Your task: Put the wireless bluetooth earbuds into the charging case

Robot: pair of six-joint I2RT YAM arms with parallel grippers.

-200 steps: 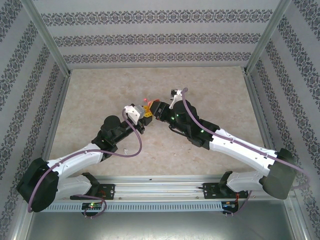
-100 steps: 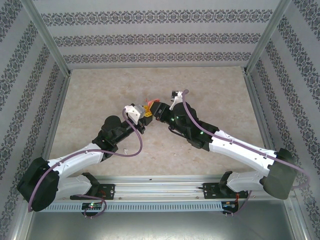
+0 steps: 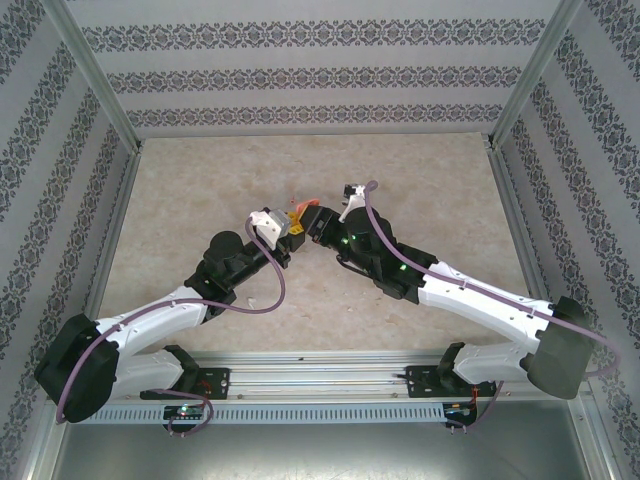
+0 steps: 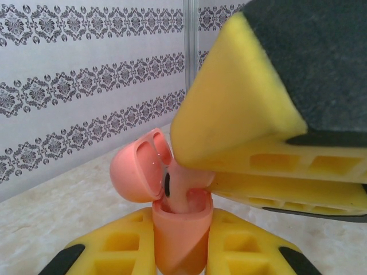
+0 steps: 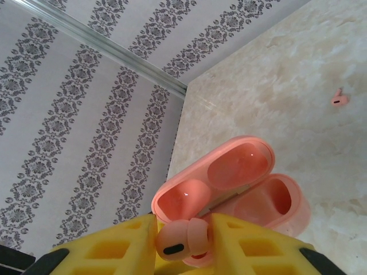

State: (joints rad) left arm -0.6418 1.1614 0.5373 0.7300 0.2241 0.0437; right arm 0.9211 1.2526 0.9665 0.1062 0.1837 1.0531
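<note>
R gripper (image 5: 183, 222) pinching coral earbud (image 5: 178, 239) at case (image 5: 243, 195); L gripper (image 4: 182, 223) clamps case; both barely shifted.

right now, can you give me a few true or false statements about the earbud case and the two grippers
1. The charging case has its lid open. True.
2. The case is white. False: it is coral.
3. The left gripper clamps the case's lower body from both sides. True.
4. Both coral earbuds sit fully inside the case. False: one coral earbud is between the fingertips of the right gripper at the case mouth, and a second coral earbud lies on the table.
5. The case lies flat on the table. False: the left gripper holds it upright.
</note>
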